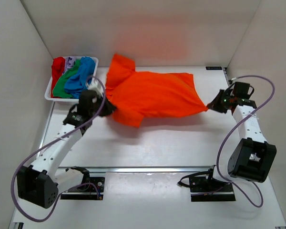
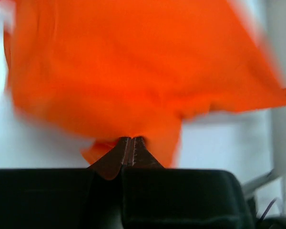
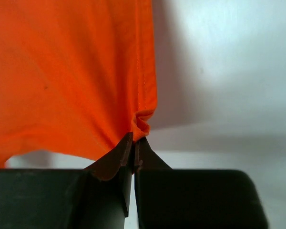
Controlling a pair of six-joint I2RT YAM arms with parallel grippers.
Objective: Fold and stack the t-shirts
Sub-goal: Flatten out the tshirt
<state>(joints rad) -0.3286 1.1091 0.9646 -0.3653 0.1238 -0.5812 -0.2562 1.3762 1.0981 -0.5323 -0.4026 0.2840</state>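
The orange t-shirt (image 1: 152, 95) hangs stretched in the air between my two grippers above the table. My left gripper (image 1: 107, 107) is shut on its left edge; in the left wrist view the cloth (image 2: 133, 67) fans out from the closed fingertips (image 2: 132, 139). My right gripper (image 1: 210, 106) is shut on a corner of the shirt's hem; the right wrist view shows the bunched hem (image 3: 142, 121) pinched at the tips (image 3: 134, 139). The red, green, blue and pale lilac t-shirts (image 1: 74, 76) lie crumpled in the tray.
The white plastic tray (image 1: 48, 93) stands at the back left of the table. White walls enclose the table on the left, back and right. The arms' purple cables loop beside both bases at the near edge.
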